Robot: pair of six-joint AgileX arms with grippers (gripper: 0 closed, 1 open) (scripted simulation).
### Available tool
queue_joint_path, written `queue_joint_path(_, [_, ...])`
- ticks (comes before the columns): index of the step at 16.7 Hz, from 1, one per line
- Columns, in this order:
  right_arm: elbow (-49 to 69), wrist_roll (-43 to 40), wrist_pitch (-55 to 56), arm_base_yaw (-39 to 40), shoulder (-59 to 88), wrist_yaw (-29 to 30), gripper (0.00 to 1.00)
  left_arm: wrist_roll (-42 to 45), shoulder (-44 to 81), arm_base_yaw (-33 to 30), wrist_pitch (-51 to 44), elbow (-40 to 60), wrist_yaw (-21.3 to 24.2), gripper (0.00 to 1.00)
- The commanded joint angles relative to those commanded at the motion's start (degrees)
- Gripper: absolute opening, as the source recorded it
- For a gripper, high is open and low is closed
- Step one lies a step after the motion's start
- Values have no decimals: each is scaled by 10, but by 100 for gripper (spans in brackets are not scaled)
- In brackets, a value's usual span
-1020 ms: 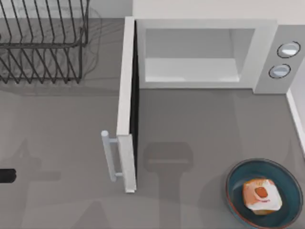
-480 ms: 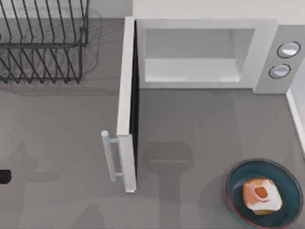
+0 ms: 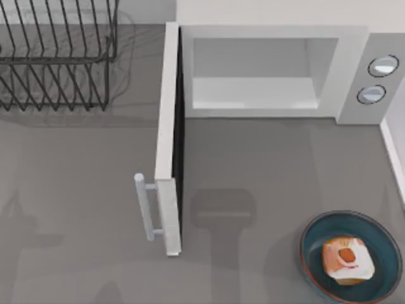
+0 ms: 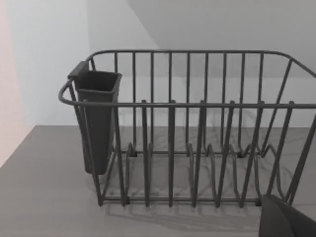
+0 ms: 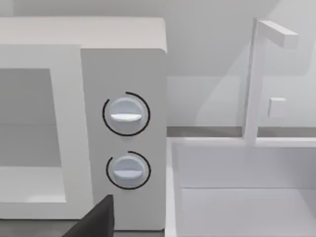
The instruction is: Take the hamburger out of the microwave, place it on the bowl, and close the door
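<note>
Hamburger first: the small whitish-cream hamburger with orange-brown edges and an orange-red spot on top lies inside the round, shallow, dark teal-blue bowl with a thin reddish-brown rim, at the near right of the grey surface. To its left, the tall flat white door with a dark inner face stands swung wide open, edge-on in the top view, its pale grey bar handle sticking out on the left near the door's near end. Beyond the bowl, the large white boxy microwave sits at the far right of the surface, its pale cavity bare, its two round grey-blue knobs on the side panel. A white sink-like basin with an upright white post lies just beside the microwave. At the far left stands a dark wire dish rack with a dark cutlery cup hung at one corner. Whether either hand is spread or pressed together cannot be told; a dark edge shows in each wrist view.
</note>
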Motion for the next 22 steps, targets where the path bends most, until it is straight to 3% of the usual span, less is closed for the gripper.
queue_joint_path(6, [0,0,0,0,0,0,100,0,-2,8,-5,0,8,0])
queue_joint_path(12, [0,0,0,0,0,0,100,-1,-89,38,-100,8,38,0])
queue_joint_path(17, [0,0,0,0,0,0,100,-1,-85,37,-106,7,40,0])
queue_joint_path(19, [0,0,0,0,0,0,100,-1,-78,27,-101,9,30,0])
queue_joint_path(22, [0,0,0,0,0,0,100,-2,-49,-29,-78,16,-26,0])
